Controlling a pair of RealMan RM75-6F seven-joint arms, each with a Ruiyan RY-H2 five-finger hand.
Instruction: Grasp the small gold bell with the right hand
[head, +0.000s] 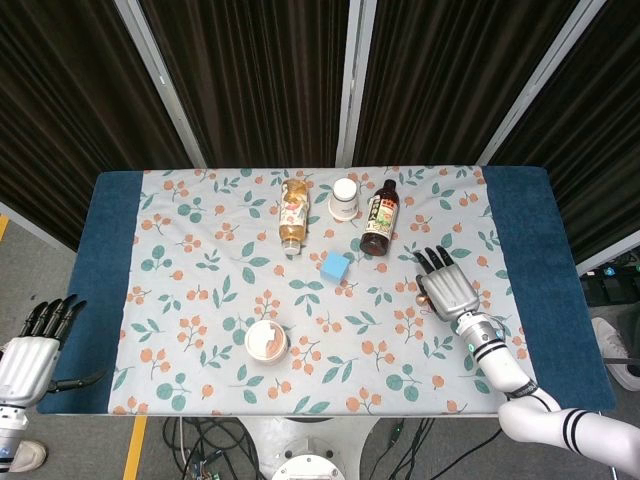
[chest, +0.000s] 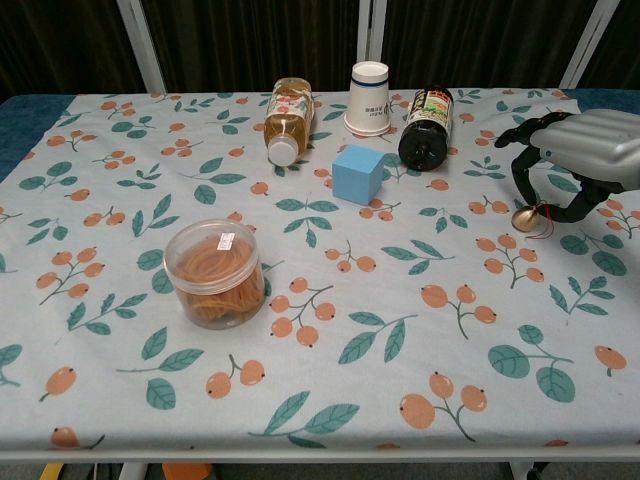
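At the far left of the head view only, the left hand (head: 28, 352) is held at the table's left edge, above the blue table (head: 108, 260) surface, its fingers straight and slightly apart, holding nothing; the chest view does not show it. Moving right across the floral cloth (head: 200, 270), a clear round tub of rubber bands (chest: 213, 272) stands near the front, then a pale tea bottle (chest: 284, 118) lies on its side with its cap toward the camera, a blue cube (chest: 357, 173) sits just in front of a white paper cup (chest: 369, 97), and a dark bottle (chest: 426, 124) lies beside the cup. At the right, the right hand (chest: 580, 160) hovers palm down with its fingers curled downward around the small gold bell (chest: 523, 218). The chest view shows the bell clearly between thumb and fingertips, low over the cloth or on it, its wide mouth toward the lower left and long axis tilted, a thin red cord trailing right. From the head view the bell is mostly hidden under the hand (head: 447, 286). Whether the fingers actually clamp the bell cannot be told.
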